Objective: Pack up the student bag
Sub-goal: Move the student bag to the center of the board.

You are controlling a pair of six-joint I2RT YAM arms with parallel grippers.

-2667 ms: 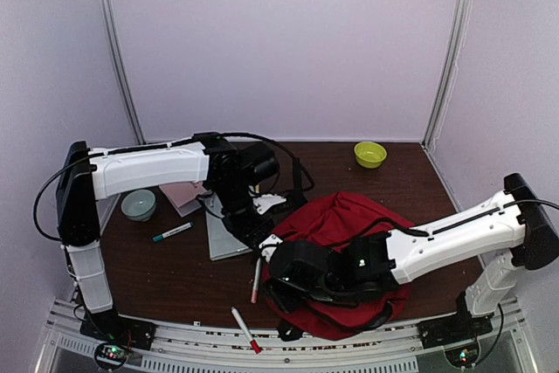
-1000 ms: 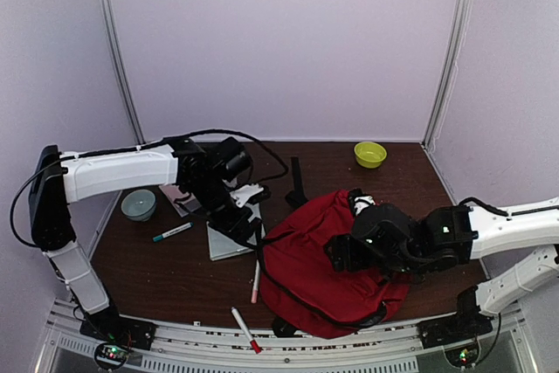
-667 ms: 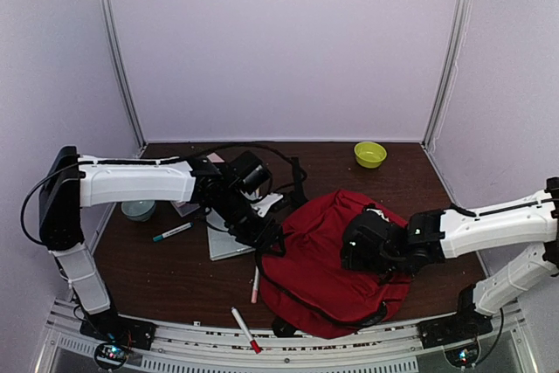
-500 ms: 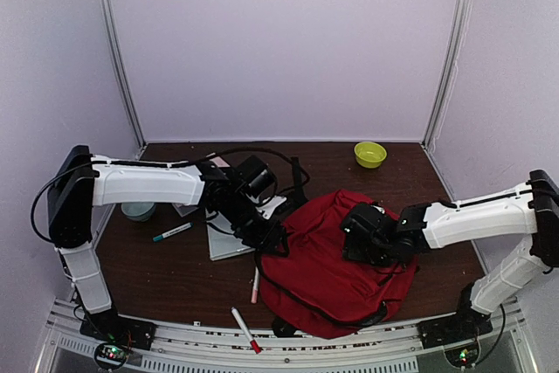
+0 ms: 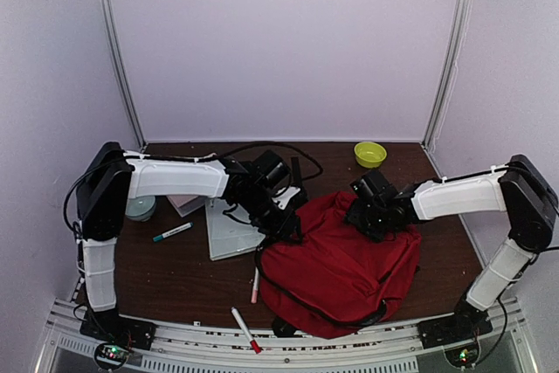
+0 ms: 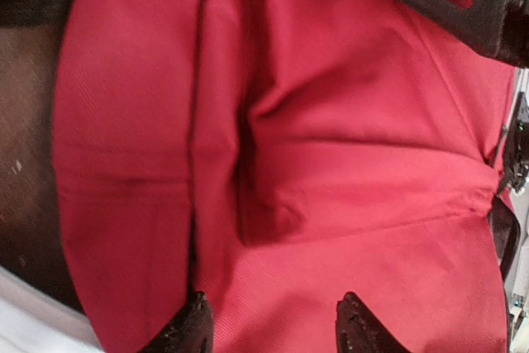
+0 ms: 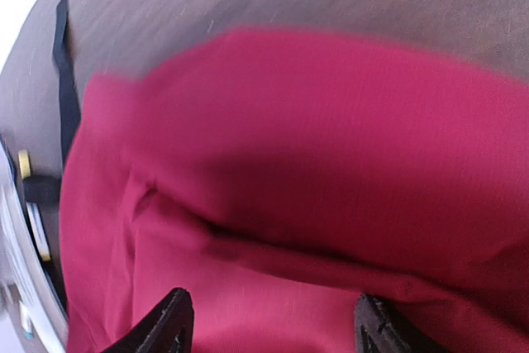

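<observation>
The student bag (image 5: 341,268) is lying near-centre on the table (image 5: 175,277). The left gripper (image 6: 273,328) is over its far-left edge, jaws half-spread. The right gripper (image 7: 269,324) is straddling the far-right edge; grip cannot be confirmed. The 2 arms are probably spreading it for loading.

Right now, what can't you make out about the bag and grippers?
Student bag opening: top view, left arm and right arm cover its far edge; wrist views: only fabric.
Left gripper: left wrist view, bottom edge crops it; grip unclear.
Right gripper: right wrist view, blurred, cropped likewise.
</observation>
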